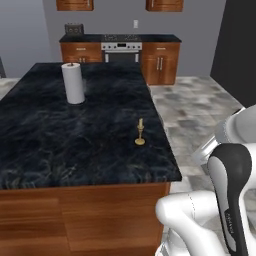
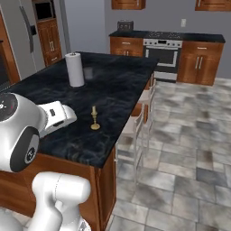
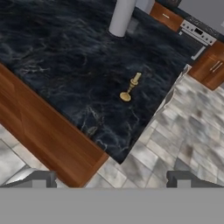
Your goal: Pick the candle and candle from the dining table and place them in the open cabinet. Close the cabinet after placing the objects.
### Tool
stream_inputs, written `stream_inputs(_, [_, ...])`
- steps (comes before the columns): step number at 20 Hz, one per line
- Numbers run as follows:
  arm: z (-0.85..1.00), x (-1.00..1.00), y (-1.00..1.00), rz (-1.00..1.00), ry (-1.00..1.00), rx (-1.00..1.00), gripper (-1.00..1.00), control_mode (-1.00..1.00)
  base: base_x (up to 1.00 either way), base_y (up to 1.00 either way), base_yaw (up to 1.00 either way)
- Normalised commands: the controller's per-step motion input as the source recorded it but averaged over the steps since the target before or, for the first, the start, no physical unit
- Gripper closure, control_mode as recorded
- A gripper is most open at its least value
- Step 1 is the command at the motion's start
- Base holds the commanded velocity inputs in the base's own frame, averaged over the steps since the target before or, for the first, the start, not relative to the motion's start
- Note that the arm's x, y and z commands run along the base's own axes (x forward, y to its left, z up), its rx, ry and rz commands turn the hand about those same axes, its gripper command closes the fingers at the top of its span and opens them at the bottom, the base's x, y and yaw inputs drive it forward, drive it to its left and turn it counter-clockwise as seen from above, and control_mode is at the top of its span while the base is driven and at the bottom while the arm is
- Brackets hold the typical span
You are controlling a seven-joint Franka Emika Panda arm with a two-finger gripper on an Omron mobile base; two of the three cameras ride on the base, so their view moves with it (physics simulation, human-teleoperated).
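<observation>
1 candle (image 3: 131, 87) stands upright ahead of your gripper (image 3: 112, 180), thin cream taper on a slender brass stick, well apart from the spread, empty fingers. To its left, glossy veined marble dining table (image 3: 52, 57) and the matte paper-towel roll (image 3: 121, 16); to its right, the table edge, so reach forward and down.

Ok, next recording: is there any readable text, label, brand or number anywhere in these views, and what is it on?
Readable text: none.
Arm link: a small grey marking runs along its dark strip, too blurred to read.
Round joint cap: small red marks, too small to read.
Paper-towel roll, candle, dining table, oven: no lettering can be seen.
</observation>
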Motion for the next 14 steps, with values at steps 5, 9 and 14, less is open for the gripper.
stream_inputs(5, [0.00, 0.00, 0.00, 0.00, 0.00, 0.00, -1.00, 1.00, 0.27, -0.27, 0.02])
stream_inputs(9, [0.00, 0.00, 0.00, 0.00, 0.00, 0.00, -1.00, 1.00, 0.25, -0.27, 0.03])
stream_inputs(14, [0.00, 0.00, 0.00, 0.00, 0.00, 0.00, -1.00, 1.00, 0.28, -0.27, 0.03])
